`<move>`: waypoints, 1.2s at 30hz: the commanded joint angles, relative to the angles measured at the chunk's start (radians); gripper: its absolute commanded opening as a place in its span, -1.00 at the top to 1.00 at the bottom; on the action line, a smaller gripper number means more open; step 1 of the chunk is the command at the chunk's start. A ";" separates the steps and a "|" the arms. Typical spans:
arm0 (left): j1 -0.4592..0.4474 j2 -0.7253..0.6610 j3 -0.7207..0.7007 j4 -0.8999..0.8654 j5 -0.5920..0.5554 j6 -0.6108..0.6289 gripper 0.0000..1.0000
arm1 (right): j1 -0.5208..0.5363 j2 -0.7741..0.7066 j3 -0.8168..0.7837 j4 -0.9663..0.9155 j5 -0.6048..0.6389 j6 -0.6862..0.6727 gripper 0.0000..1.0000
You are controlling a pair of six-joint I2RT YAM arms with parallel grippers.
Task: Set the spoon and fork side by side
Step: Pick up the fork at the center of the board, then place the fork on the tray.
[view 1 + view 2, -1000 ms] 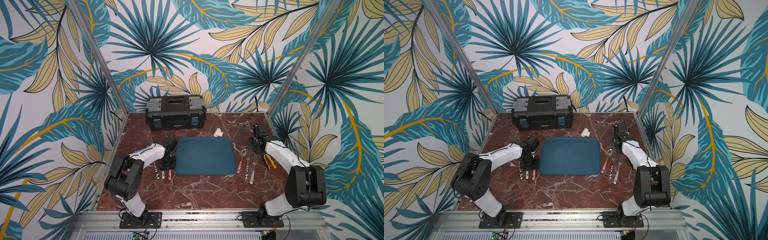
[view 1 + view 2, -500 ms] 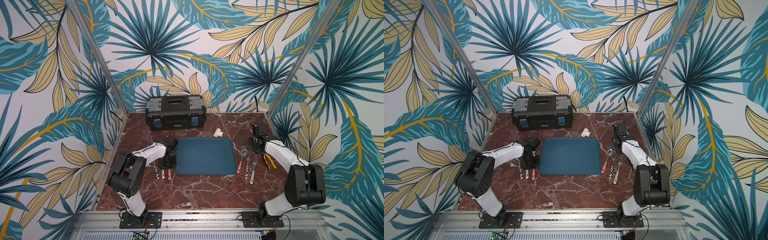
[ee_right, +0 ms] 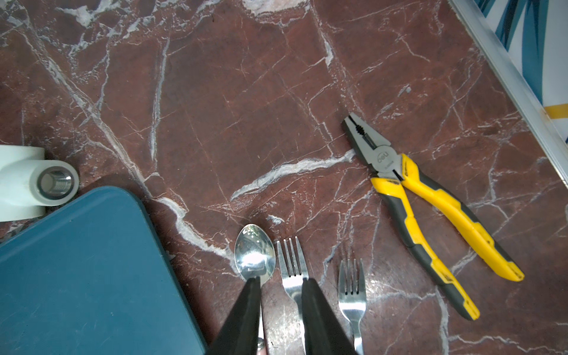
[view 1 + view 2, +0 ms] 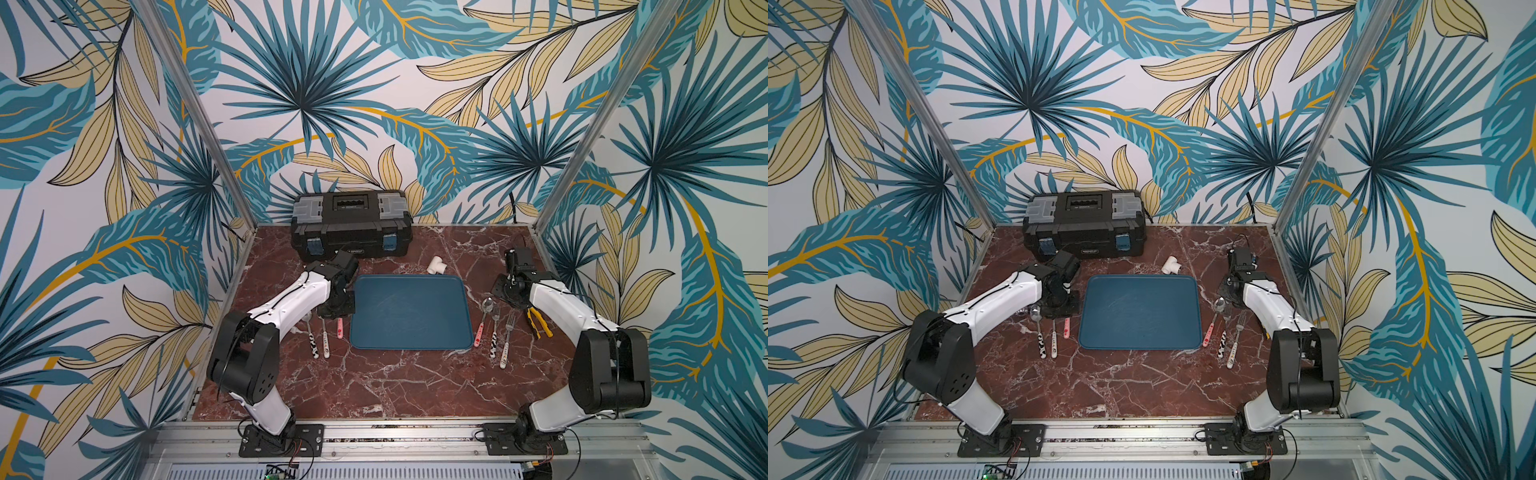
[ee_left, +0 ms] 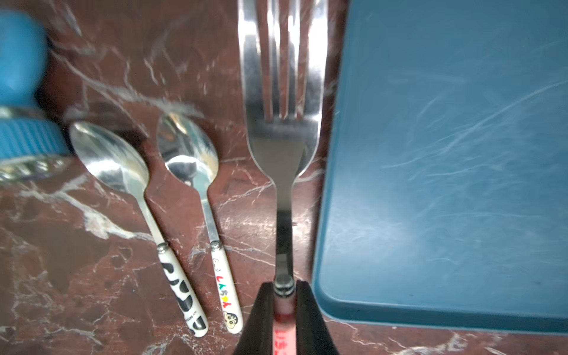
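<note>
- The left gripper [image 5: 284,310] has just closed: a second ago its jaws stood part open over the cutlery beside the tray, and now they are clamped on the pink handle of a fork [image 5: 282,101] at the collar where steel meets handle.
- Judgement: the grasp on this fork is made, so the next step is probably a lift or a small shift to line it up with a spoon.
- The held fork runs straight out from the left gripper, tines pointing away, between the blue tray [image 5: 445,153] and the two spoons; whether it is clear of the counter [image 5: 92,261] cannot be told.
- The cartoon-handled spoon [image 5: 196,172] lies just beside the fork, roughly parallel; the black-and-white spoon [image 5: 123,172] lies beyond it, slightly angled.
- The right gripper [image 3: 281,284] hovers with jaws narrowly apart and holds nothing; it has barely altered over the last second.
- Below it lie a spoon [image 3: 255,255] and a fork [image 3: 292,267] side by side, with a second fork [image 3: 352,285] near and yellow pliers [image 3: 430,215] well apart.
- In both top views a black toolbox [image 4: 351,224] stands at the back of the counter.
</note>
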 commanded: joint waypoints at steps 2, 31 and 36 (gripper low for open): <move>-0.048 0.044 0.101 -0.046 0.038 -0.007 1.00 | 0.005 0.015 0.006 -0.008 -0.002 0.000 0.38; -0.126 0.399 0.216 0.031 0.046 -0.092 0.84 | 0.005 0.010 0.014 -0.031 0.015 -0.012 0.19; -0.127 0.409 0.197 0.048 0.061 -0.090 0.57 | 0.005 0.013 0.015 -0.035 0.015 -0.012 0.15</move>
